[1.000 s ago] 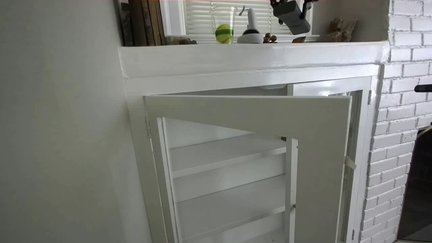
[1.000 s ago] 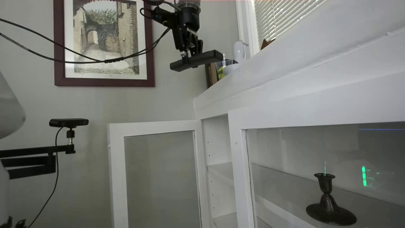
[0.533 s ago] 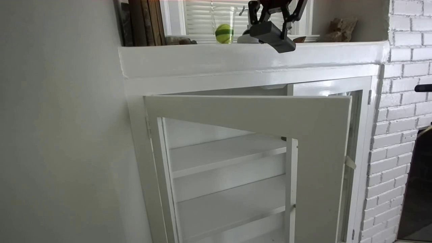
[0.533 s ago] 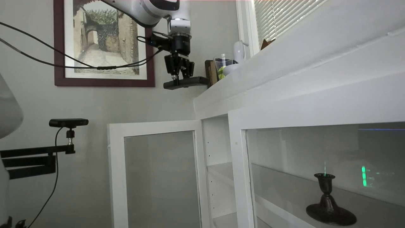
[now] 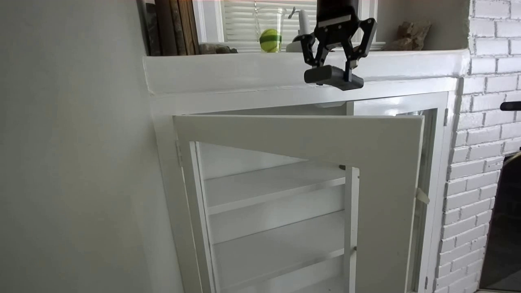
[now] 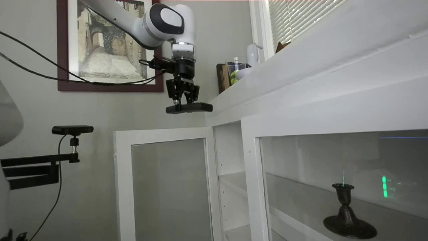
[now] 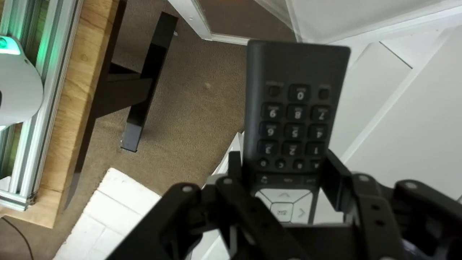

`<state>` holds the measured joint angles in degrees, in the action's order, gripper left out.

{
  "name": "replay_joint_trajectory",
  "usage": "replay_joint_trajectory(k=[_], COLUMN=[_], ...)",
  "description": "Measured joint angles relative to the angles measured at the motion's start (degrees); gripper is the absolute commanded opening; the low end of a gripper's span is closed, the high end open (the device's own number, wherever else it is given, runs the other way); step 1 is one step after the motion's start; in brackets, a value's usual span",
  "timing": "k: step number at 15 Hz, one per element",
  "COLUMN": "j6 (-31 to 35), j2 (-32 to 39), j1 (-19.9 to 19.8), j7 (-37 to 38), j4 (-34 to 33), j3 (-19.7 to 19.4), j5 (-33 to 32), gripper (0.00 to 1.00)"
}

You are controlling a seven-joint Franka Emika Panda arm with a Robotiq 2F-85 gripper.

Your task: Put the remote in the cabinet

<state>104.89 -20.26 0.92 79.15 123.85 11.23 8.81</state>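
Hand (image 5: 331,75): lowered since a second ago in both exterior views, with the remote (image 6: 197,107) pinched across its width; the fingertips (image 7: 334,177) are parted by just that width.
Arm (image 6: 170,16): more of it is shown now in an exterior view, where the remote's earlier slant is brought almost to level.
Cabinet (image 5: 228,101): the remote is held in mid-air outside it; its framed door (image 5: 301,134) is left swung out, as before.
Door's top edge: the remote is held above it, and a gap is seen between the two in both exterior views.
Ledge (image 5: 244,73): its face is seen behind the remote in an exterior view; how much room lies between cannot be judged.
Shelves (image 5: 268,191): seen through the door's frame, with height left between them.
Floor (image 7: 195,108): carpet is shown left of the remote in the wrist view, white woodwork (image 7: 397,144) right of it.
Keys (image 7: 296,130): turned toward the wrist camera; a silvery arrow pad (image 7: 281,211) is set by the fingertips on the slim, dark, oblong body.
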Motion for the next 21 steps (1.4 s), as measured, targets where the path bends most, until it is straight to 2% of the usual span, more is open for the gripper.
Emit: replay_joint_trajectory(k=[7, 8, 11, 12, 17, 21], j6=[10.9, 12.1, 12.3, 12.3, 12.4, 15.5], j2=[0.5, 0.7, 1.2, 1.2, 1.9, 4.9], j1=[-0.2, -0.2, -0.1, -0.1, -0.1, -0.2], j7=[-0.3, -0.3, -0.3, -0.3, 0.1, 3.6], j4=[7.1, 8.0, 8.5, 8.5, 8.8, 9.7], j3=[-0.7, -0.7, -0.7, -0.7, -0.6, -0.1], j5=[-2.2, -2.3, -2.3, -2.3, -2.5, -6.3], gripper=[0.30, 0.55, 0.55, 0.30, 0.30, 0.30])
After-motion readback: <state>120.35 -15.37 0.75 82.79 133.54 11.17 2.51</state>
